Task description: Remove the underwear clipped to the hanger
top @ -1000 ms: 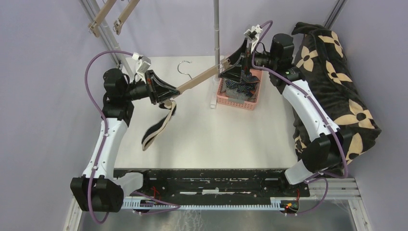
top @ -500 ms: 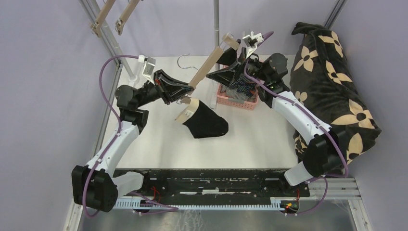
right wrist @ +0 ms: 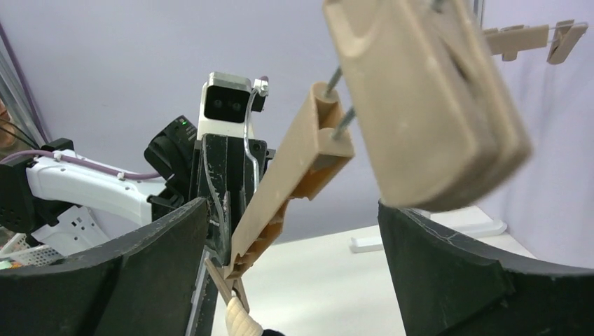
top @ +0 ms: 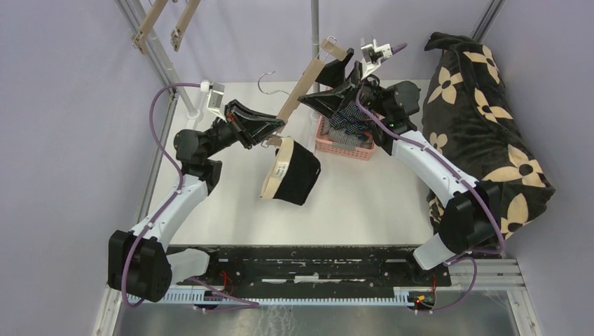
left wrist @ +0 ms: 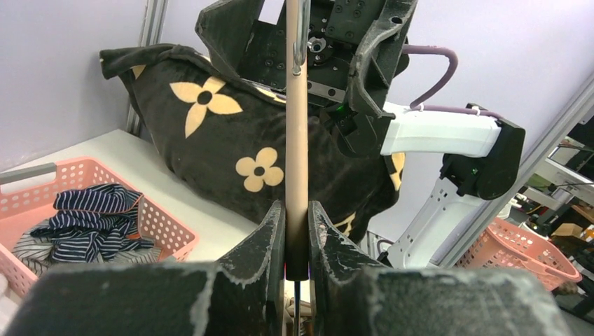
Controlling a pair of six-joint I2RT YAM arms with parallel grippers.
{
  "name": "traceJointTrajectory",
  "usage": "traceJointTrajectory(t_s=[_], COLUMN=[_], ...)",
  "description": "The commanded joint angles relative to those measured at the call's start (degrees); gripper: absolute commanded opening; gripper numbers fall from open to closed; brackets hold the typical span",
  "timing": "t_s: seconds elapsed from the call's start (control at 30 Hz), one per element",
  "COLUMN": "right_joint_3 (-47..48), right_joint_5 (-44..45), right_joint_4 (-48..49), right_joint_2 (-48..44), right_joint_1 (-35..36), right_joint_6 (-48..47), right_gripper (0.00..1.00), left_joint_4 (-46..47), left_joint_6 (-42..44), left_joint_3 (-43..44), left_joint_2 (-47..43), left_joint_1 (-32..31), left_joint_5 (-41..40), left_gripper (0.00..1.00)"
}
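My left gripper (top: pixel 272 133) is shut on the lower part of a tan wooden clip hanger (top: pixel 301 87), which tilts steeply up to the right. The plain black underwear (top: pixel 293 171), with a cream waistband, hangs from the hanger's lower clip (right wrist: pixel 225 285). My right gripper (top: pixel 326 84) is open at the hanger's upper end, its fingers either side of the bar (right wrist: pixel 280 189) and just below the empty upper clip (right wrist: pixel 427 98). In the left wrist view my jaws (left wrist: pixel 296 224) squeeze the bar (left wrist: pixel 296 126). The navy striped underwear (left wrist: pixel 94 217) and a grey-white one lie in the pink basket (top: pixel 347 143).
The flower-print blanket (top: pixel 490 119) is piled at the right edge. A vertical metal pole (top: pixel 315 35) stands behind the basket. Two more wooden hangers (top: pixel 161 21) hang on the frame at the top left. The hanger's wire hook (top: pixel 265 80) sticks out behind it.
The left gripper has raised and tilted the hanger steeper. The black underwear still hangs under the lower clip. The right gripper has risen with the hanger's upper end.
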Motion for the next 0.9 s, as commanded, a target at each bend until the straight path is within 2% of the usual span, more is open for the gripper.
traceJointTrajectory(t_s=[0.0,0.37,0.43,0.57,0.63,0.67,0.7,0.77,0.8,0.87], right_joint_3=[4.1,5.8,6.3,8.2,9.1,9.4,9.6,9.5,9.1,8.7], right_joint_5=[1.8,4.5,4.1,2.8,2.3,1.9,1.6,1.7,2.5,2.7], right_joint_4=[4.5,6.1,6.0,5.8,5.9,6.1,5.8,3.9,2.5,0.4], right_joint_2=[0.9,3.4,3.9,5.0,5.6,5.7,5.7,5.5,5.2,4.4], right_joint_1=[0.5,0.9,1.1,1.3,1.4,1.5,1.6,1.7,1.7,1.7], right_joint_6=[1.1,1.9,2.2,3.5,4.7,5.0,4.8,3.8,3.0,0.9], right_gripper=[0.97,0.95,0.92,0.77,0.74,0.7,0.57,0.06,0.02,0.01], left_joint_4=[8.8,16.2,15.9,15.6,15.5,15.7,15.7,15.8,15.9,15.5], left_joint_6=[-4.6,-9.6,-9.5,-9.2,-9.1,-9.3,-9.2,-9.0,-9.0,-8.6], left_joint_3=[0.2,-0.8,-0.9,-0.9,-0.9,-0.9,-0.9,-1.0,-1.0,-1.1], left_joint_2=[0.4,2.1,2.4,3.3,3.8,4.1,4.3,4.5,4.5,4.3], left_joint_1=[-0.7,-2.1,-2.4,-2.8,-3.1,-3.1,-3.2,-3.3,-3.3,-3.3], left_joint_5=[-2.4,-2.9,-3.2,-3.6,-3.8,-3.8,-4.1,-4.5,-4.6,-4.9], left_gripper=[0.03,0.03,0.03,0.03,0.03,0.03,0.03,0.03,0.03,0.03])
